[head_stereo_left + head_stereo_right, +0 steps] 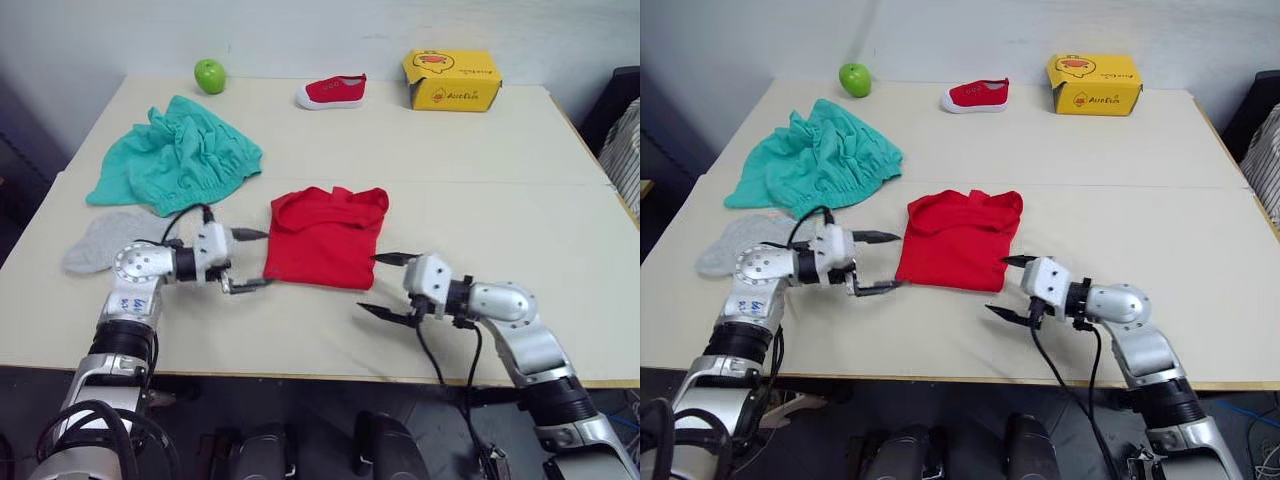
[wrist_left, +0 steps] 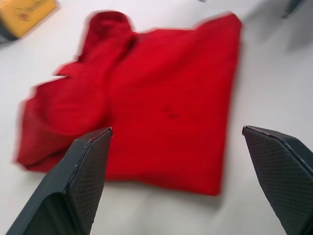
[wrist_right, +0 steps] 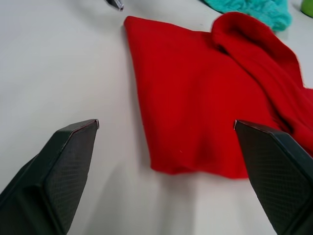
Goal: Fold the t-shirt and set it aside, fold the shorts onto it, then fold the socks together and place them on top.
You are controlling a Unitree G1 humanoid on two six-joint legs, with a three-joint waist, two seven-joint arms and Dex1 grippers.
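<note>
The t-shirt (image 1: 326, 237) lies folded into a compact red block near the middle of the tabletop (image 1: 470, 170), bunched and thicker along its far edge, flatter toward the near edge. The left claw (image 1: 248, 260) sits just beside the t-shirt's near-left corner, fingers spread wide, holding nothing; its lower fingertip is at or nearly at the cloth edge — cannot tell if touching. The right claw (image 1: 388, 285) hovers just off the t-shirt's near-right corner, also wide open and empty, its upper fingertip close to the hem. In the left wrist view the 2 black fingers (image 2: 73, 191) frame the folded cloth with a broad gap; same in the right wrist view, fingers (image 3: 58, 171) well apart with the red fold between and beyond them. The shorts (image 1: 178, 157) lie crumpled at far left of the tabletop, apart from the t-shirt. The socks (image 1: 100, 240) lie flat at the left edge, near the shorts, partly behind the left arm. Along the far edge — a green apple (image 1: 210, 75), a small red shoe (image 1: 333, 92), a yellow box (image 1: 452, 80).
</note>
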